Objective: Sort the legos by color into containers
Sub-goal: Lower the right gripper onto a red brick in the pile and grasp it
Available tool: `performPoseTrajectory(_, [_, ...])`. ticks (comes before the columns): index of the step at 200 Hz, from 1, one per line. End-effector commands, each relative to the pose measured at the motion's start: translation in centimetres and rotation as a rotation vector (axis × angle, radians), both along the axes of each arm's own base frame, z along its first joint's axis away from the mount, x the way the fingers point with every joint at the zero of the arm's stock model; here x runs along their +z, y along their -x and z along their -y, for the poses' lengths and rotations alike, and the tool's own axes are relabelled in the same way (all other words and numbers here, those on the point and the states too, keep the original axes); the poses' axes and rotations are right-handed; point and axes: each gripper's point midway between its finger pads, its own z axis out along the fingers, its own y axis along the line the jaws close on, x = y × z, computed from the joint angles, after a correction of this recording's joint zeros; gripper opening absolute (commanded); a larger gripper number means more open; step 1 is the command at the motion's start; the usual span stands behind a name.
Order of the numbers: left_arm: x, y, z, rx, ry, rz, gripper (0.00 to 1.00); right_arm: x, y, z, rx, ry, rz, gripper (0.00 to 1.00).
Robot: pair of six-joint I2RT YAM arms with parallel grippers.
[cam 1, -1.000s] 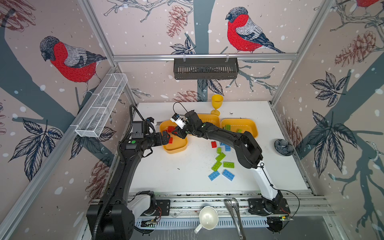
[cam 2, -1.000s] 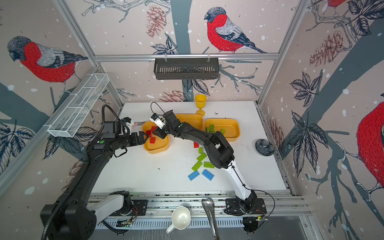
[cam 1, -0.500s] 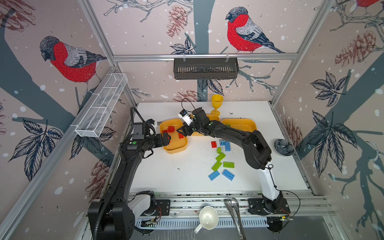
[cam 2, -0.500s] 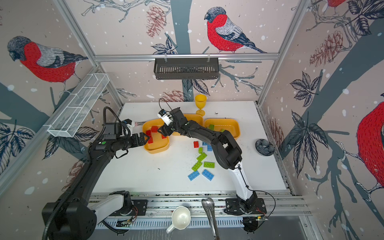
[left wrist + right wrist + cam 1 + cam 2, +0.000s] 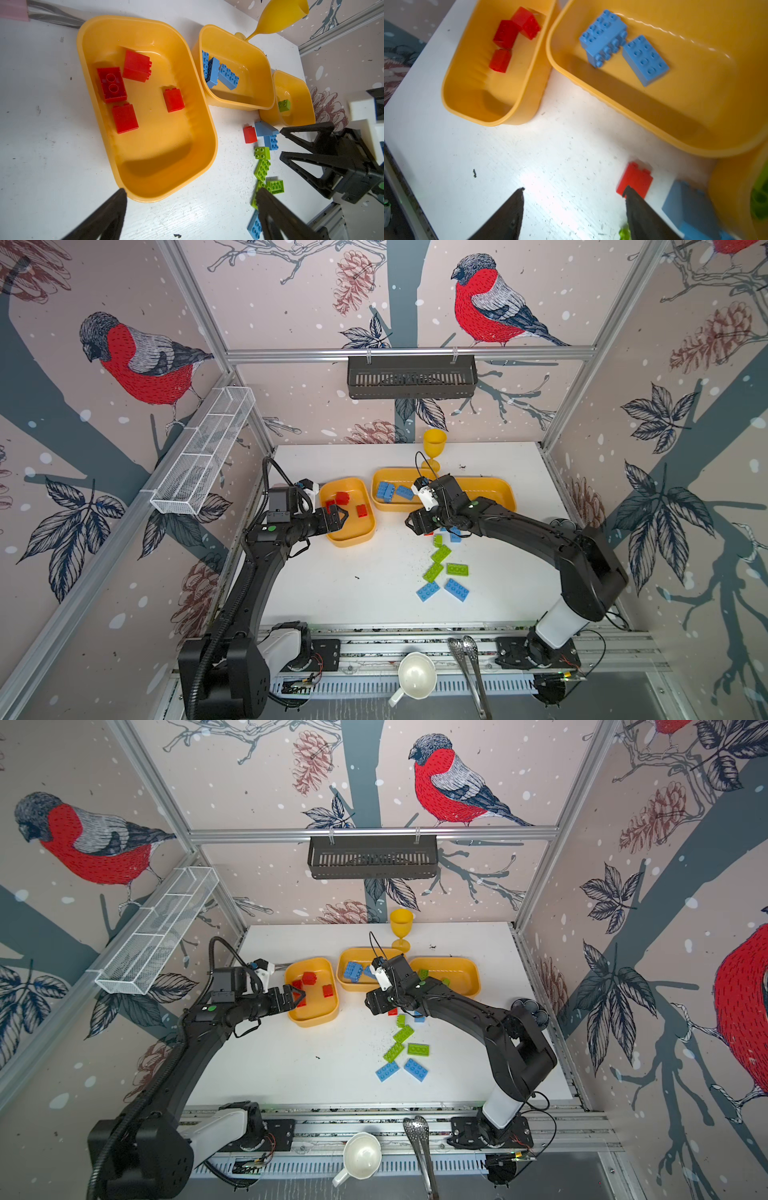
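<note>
White tabletop (image 5: 353, 593) carries trays (image 5: 392, 508) from ten to one o'clock (one colour each), loose legos (image 5: 457, 569) toward four; left gripper (image 5: 190, 190) gapes empty at the red tray (image 5: 353, 540) rim, right gripper (image 5: 574, 188) spread empty beside a stray red brick (image 5: 634, 179), seemingly to straddle it.

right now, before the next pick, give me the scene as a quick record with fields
left tray: four red bricks
middle tray: only blue bricks
right tray: green bricks, partly hidden by the right arm
on the table: loose red brick, loose green bricks, loose blue bricks
left fingers: open, empty, at the left tray's near end
right fingers: open, empty, beside the loose red brick
sorting: unfinished
</note>
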Motion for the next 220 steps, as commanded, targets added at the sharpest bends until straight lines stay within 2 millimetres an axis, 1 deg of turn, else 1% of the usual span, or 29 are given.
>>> performPoseTrajectory(1, [0.6, -0.6, 0.7, -0.02, 0.05, 0.027, 0.96, -1.7, -0.1, 2.6, -0.216, 0.042, -0.074, 0.75])
performPoseTrajectory(12, [0.5, -0.7, 0.8, -0.022, 0.061, 0.017, 0.96, -2.6, -0.2, 3.3, -0.277, 0.061, -0.094, 0.73])
performPoseTrajectory(30, [0.4, -0.7, 1.0, -0.03, 0.07, 0.005, 0.96, -3.8, -0.5, 3.5, -0.326, 0.085, -0.11, 0.68])
performPoseTrajectory(56, [0.4, -0.7, 0.9, -0.033, 0.062, 0.007, 0.96, -4.9, -1.1, 3.1, -0.338, 0.117, -0.093, 0.64])
performPoseTrajectory(83, [0.3, -0.5, 0.9, -0.027, 0.06, 0.01, 0.96, -6.4, -1.5, 3.1, -0.353, 0.169, -0.09, 0.63])
performPoseTrajectory(104, [0.1, -0.3, 0.8, -0.024, 0.058, 0.007, 0.96, -7.3, -2.1, 3.0, -0.361, 0.2, -0.081, 0.58])
performPoseTrajectory(123, [0.0, -0.2, 0.8, -0.022, 0.055, 0.008, 0.96, -8.1, -2.4, 3.1, -0.364, 0.23, -0.077, 0.57])
performPoseTrajectory(160, [-0.1, -0.1, 0.7, -0.022, 0.051, 0.008, 0.96, -9.1, -2.9, 2.8, -0.352, 0.28, -0.063, 0.53])
performPoseTrajectory(183, [-0.2, 0.0, 0.7, -0.021, 0.048, 0.007, 0.96, -9.7, -2.9, 2.8, -0.343, 0.33, -0.038, 0.46])
performPoseTrajectory(204, [-0.3, 0.2, 0.7, -0.02, 0.047, 0.006, 0.96, -10.5, -2.6, 3.0, -0.336, 0.351, -0.042, 0.42])
performPoseTrajectory(220, [-0.3, 0.3, 0.6, -0.019, 0.04, 0.005, 0.96, -10.4, -2.6, 3.1, -0.329, 0.361, -0.037, 0.37])
